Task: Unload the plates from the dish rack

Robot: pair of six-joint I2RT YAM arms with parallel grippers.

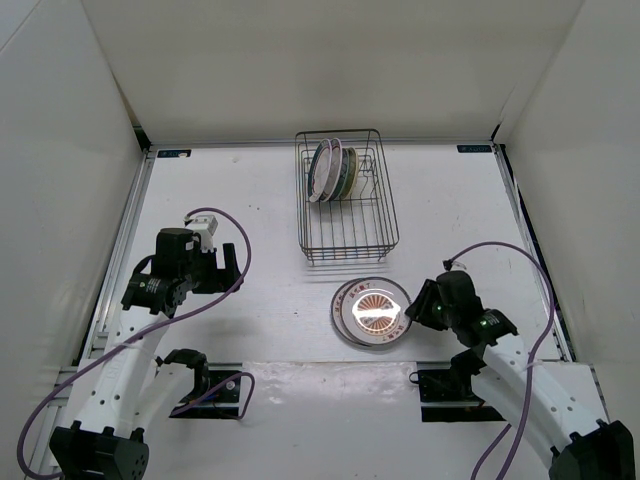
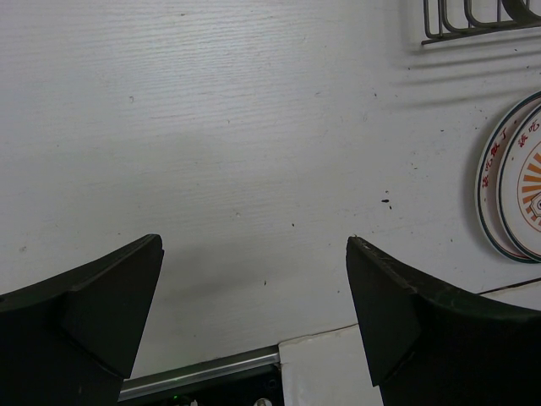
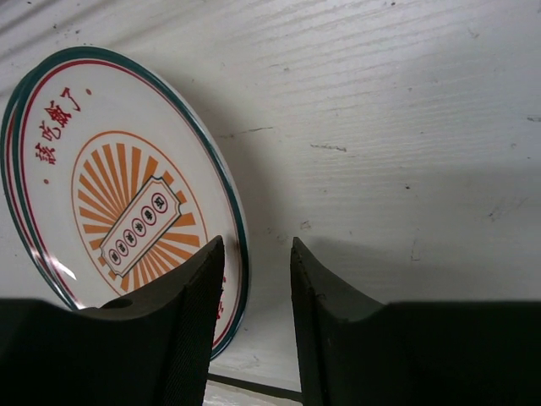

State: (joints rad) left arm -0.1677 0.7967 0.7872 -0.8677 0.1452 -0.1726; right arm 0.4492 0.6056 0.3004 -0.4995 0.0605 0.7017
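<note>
The dish rack [image 1: 350, 238] stands at the back centre, with plates [image 1: 331, 170] upright in its far end. Two sunburst plates [image 1: 370, 312] lie stacked flat on the table in front of the rack. They also show in the right wrist view [image 3: 110, 194] and the left wrist view [image 2: 511, 182]. My right gripper [image 1: 418, 305] is at the stack's right rim. It is open by a narrow gap [image 3: 258, 245], one finger over the top plate, the other over bare table, holding nothing. My left gripper [image 1: 235, 265] is wide open and empty [image 2: 254, 245] over the table at the left.
White walls enclose the table on three sides. A metal rail [image 1: 118, 262] runs along the left edge. The rack's near corner [image 2: 473, 25] shows in the left wrist view. Purple cables [image 1: 520, 262] loop beside both arms. Both arm bases sit at the near edge.
</note>
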